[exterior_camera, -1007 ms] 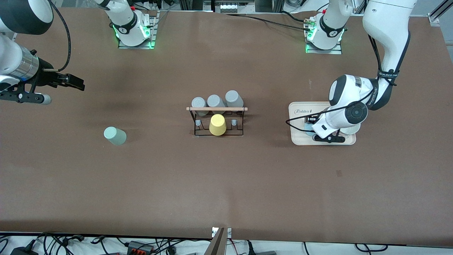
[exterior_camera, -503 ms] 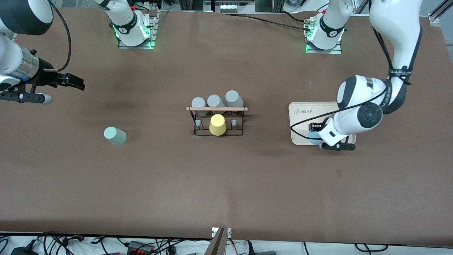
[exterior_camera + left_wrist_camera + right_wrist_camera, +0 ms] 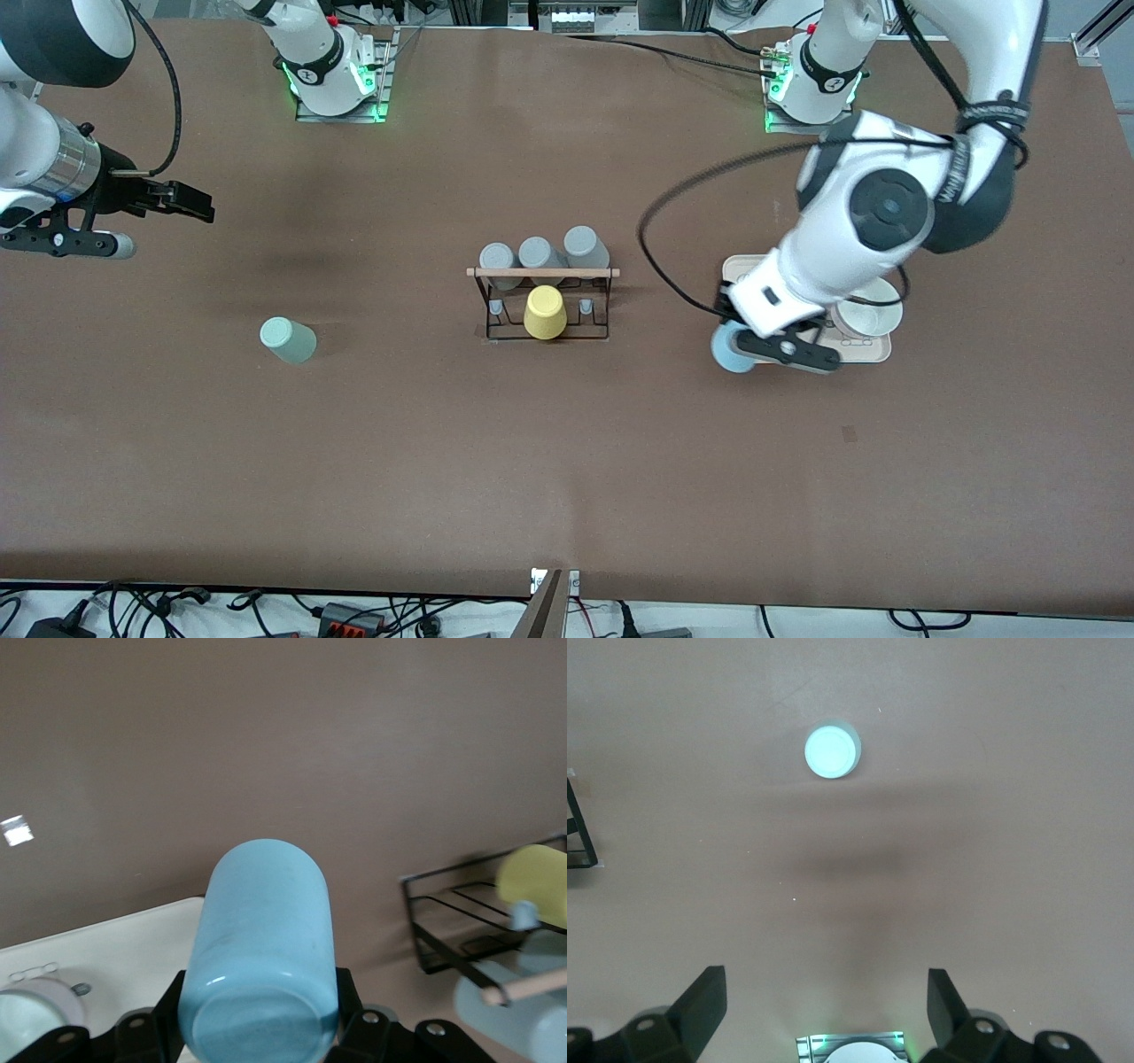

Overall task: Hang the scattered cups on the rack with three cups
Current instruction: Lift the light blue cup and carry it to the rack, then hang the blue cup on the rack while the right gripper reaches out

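Light blue cup (image 3: 732,347) clamped in left claw (image 3: 755,344), carried in the air over the table (image 3: 567,461) at the edge of the cream tray (image 3: 873,354) that faces the rack, right of frame centre in the front view. In the left wrist view, light blue cup (image 3: 259,948) seen upside down between the black fingers (image 3: 142,1036), tray (image 3: 133,939) below it. Pale mint green cup (image 3: 287,339) upside down on the table, left of frame centre, well apart from the rack. Rack (image 3: 545,301) at frame centre: wooden rod across its top, three grey cups (image 3: 539,255) along it, yellow cup (image 3: 544,312) lower in frame. White bowl (image 3: 866,312) on the tray. Right claw (image 3: 182,202) at upper left of frame, spread wide and holding nothing, hanging over bare table; arm waiting. In the right wrist view, mint cup (image 3: 832,750) well ahead of the spread fingers (image 3: 700,1003).
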Available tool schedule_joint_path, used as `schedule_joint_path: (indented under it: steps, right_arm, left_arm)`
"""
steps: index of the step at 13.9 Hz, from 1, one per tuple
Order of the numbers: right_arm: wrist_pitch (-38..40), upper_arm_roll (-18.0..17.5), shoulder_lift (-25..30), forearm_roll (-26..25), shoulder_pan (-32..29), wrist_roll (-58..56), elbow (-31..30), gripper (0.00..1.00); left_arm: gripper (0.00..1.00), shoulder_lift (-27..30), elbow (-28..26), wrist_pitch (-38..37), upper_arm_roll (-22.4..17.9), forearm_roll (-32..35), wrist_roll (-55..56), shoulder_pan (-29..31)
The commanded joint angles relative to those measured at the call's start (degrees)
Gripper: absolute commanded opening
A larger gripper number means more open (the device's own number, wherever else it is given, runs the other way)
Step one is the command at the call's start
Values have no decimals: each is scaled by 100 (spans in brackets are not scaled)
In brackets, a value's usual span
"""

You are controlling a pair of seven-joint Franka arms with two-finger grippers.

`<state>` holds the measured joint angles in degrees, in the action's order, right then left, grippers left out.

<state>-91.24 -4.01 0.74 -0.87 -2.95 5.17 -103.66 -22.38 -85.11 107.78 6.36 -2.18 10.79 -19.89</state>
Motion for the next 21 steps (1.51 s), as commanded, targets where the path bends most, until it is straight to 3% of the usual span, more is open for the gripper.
schedule_joint_path:
  steps: [1,4,8,21]
  right_arm:
    - [54,-12,137,-19,-4,-95,-120,100]
    - [80,-12,137,-19,5,-60,-128,100]
    - [97,-12,137,-19,5,-42,-120,100]
    - [36,-12,128,-10,-13,-42,-137,100]
  left_arm:
    - [36,-161,328,-143,-47,-81,125,-532]
    - [36,-406,564,-134,-56,-212,239,-990]
    - [36,-907,1031,-126,-56,-582,283,-1130]
    - [36,-1479,1269,-134,-74,-520,2251,-1421]
